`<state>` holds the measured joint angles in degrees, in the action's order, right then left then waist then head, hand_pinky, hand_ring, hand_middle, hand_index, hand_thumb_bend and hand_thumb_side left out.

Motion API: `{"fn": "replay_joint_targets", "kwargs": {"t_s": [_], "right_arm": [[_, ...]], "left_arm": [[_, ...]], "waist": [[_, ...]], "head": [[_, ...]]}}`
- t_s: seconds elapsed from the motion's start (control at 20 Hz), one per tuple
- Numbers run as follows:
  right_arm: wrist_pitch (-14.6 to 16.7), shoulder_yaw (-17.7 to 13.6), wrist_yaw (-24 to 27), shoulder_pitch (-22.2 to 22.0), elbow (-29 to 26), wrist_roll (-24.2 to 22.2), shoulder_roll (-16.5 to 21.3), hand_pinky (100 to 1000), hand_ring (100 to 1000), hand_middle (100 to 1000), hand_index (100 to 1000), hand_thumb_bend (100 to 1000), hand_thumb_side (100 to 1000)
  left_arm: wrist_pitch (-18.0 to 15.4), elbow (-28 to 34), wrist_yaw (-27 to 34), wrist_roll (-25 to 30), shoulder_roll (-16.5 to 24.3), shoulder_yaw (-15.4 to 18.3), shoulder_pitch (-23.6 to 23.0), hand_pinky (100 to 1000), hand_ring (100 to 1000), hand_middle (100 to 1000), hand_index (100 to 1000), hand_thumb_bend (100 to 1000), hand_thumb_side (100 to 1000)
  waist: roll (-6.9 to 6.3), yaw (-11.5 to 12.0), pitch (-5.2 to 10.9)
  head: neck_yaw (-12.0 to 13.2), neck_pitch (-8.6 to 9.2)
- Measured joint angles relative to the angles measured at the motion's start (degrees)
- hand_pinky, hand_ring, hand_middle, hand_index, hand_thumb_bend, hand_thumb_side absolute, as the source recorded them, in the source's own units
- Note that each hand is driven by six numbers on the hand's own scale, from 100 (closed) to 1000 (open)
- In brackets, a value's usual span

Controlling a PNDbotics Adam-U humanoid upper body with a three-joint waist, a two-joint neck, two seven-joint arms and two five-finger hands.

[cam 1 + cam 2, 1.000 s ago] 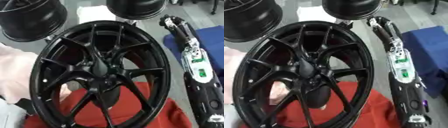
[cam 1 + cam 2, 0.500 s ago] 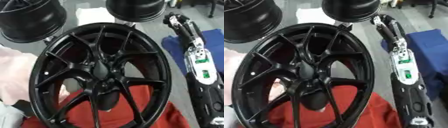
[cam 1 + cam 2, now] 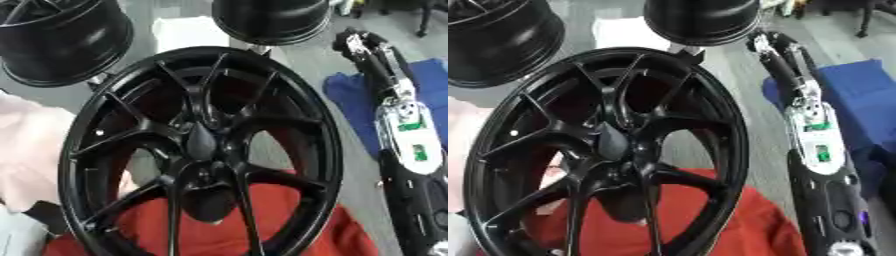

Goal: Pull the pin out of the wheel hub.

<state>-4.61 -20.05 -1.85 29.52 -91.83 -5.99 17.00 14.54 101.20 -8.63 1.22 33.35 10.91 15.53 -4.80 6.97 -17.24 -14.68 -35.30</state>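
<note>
A large black spoked wheel hub (image 3: pixel 262 100) stands tilted on a red cloth (image 3: pixel 262 220) in the middle of both views. A dark tapered piece (image 3: pixel 200 141) sits at the hub's centre, where the spokes meet; I cannot make out whether it is the pin. My right arm (image 3: pixel 815 145) runs up the right side, past the rim. Its hand (image 3: pixel 766 43) shows small beside the wheel's upper right rim, apart from it. My left hand is not seen. At the left, a pale pink cloth shows behind the spokes.
Two more black wheels stand behind: one at the upper left (image 3: pixel 61 45), one at the top middle (image 3: pixel 271 20). A blue cloth (image 3: pixel 859 100) lies under my right arm. A white sheet (image 3: pixel 184 32) lies between the back wheels.
My right arm and hand have drifted slightly right, away from the rim. The wheel hub stays in about the same place.
</note>
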Motion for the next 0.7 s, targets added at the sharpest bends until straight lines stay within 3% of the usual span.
{"fn": "replay_joint_targets", "kwargs": {"t_s": [0.4, 0.7], "right_arm": [[0.1, 0.0, 0.1, 0.0, -0.1, 0.0, -0.6, 946, 790, 629, 673, 100, 595], [0.1, 0.0, 0.3, 0.0, -0.2, 0.2, -0.8, 945, 789, 628, 672, 100, 591]], "left_arm": [[-4.3, 5.3, 8.2, -8.2, -11.4, 1.9, 1.1, 685, 602, 565, 677, 455, 641], [-9.5, 5.3, 13.9, -13.8, -15.6, 1.4, 1.1, 693, 604, 564, 679, 458, 644]], "waist": [[0.75, 0.0, 0.0], [1.18, -0.1, 0.0]], "head": [[0.0, -0.37], [0.0, -0.37]]}}
